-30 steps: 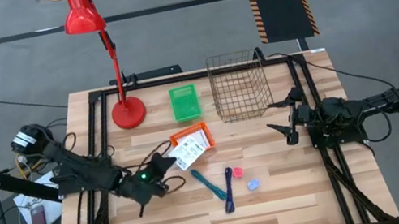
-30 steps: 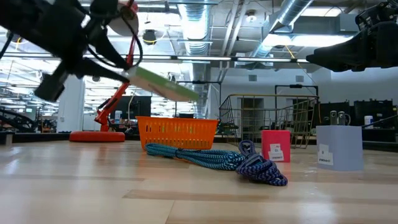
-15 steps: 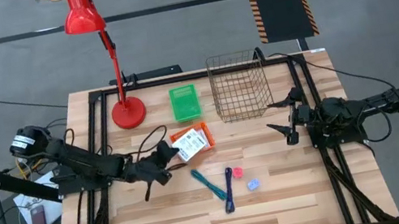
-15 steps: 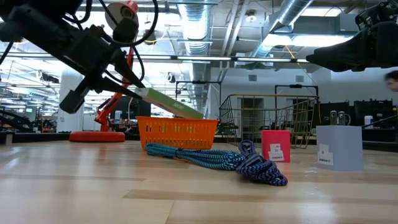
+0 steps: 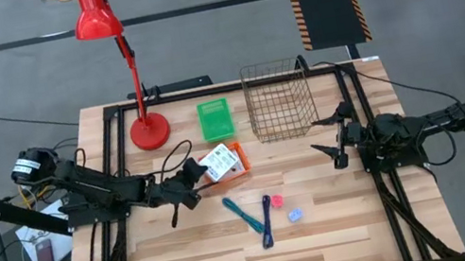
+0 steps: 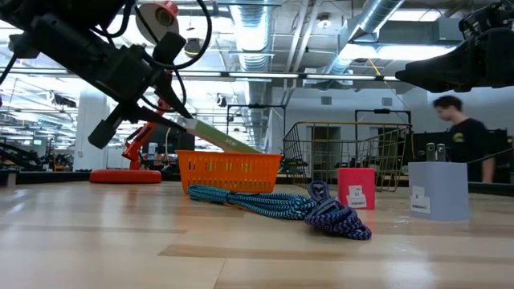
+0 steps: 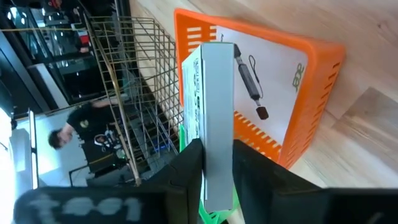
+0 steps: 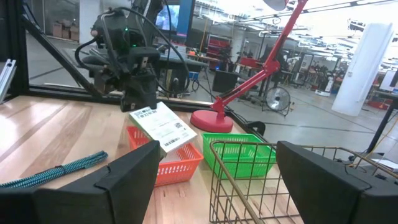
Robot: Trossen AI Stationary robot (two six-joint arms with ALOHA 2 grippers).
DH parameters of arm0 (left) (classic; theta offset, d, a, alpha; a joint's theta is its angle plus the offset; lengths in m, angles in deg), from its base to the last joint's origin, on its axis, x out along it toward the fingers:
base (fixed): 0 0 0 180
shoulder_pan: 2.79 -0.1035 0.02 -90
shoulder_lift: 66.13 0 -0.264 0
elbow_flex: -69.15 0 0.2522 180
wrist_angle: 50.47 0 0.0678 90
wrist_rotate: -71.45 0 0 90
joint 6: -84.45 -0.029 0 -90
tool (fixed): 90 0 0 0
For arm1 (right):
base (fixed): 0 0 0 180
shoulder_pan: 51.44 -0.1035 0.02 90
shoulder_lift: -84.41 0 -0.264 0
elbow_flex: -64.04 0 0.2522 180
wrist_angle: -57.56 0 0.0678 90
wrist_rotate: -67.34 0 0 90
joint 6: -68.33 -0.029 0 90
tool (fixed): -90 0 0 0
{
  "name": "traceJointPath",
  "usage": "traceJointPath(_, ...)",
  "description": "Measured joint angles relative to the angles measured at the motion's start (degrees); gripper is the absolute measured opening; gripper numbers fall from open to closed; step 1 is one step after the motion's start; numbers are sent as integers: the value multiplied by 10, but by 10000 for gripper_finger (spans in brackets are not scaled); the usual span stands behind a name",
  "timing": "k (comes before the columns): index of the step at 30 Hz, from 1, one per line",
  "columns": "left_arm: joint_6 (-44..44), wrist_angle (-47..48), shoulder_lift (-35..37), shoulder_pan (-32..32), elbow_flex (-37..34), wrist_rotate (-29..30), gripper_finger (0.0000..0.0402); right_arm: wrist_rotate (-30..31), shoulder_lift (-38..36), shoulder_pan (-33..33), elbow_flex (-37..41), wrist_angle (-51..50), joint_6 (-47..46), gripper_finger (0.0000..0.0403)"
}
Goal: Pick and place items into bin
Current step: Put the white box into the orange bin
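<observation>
The step in hand looks like a placement: the left gripper (image 5: 191, 176) is clamped on a flat white printed packet (image 5: 216, 163), holding it tilted over the low orange slotted plastic bin (image 5: 238, 170) near the middle of the wooden table (image 5: 327, 229). In the left wrist view the packet (image 7: 211, 112) is pinched edge-on between the two dark fingers, with the orange bin's (image 7: 311, 81) floor beyond it already showing a second white printed packet (image 7: 267, 74) lying flat inside. By my reading the next move is to lower the held packet a little toward the bin's opening and spread the fingers so it drops in flat, not across the rim. On the boards near the bin lie the teal braided rope bundle, the blue-purple braided rope bundle and the tiny red-pink block (image 5: 277, 201) beside the light-blue block (image 5: 294, 216), all yet to be gathered. Farther right, the right gripper (image 5: 332, 140) waits beside the wire mesh basket (image 5: 279, 98), fingers spread wide and holding nothing.
</observation>
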Motion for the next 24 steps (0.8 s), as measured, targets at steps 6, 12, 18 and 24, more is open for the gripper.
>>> traceJointPath(6, -4, 0, 0, 0, 0, -5, 79, 0, 0, 0, 0, 0, 0, 317)
traceJointPath(12, -16, 0, 0, 0, 0, -24, 80, 0, 0, 0, 0, 0, 0, 317)
traceJointPath(18, -16, 1, 0, 0, 0, -25, 81, 0, 0, 0, 0, 0, 0, 317)
traceJointPath(24, -18, 1, 0, 0, 0, -26, 81, 0, 0, 0, 0, 0, 0, 317)
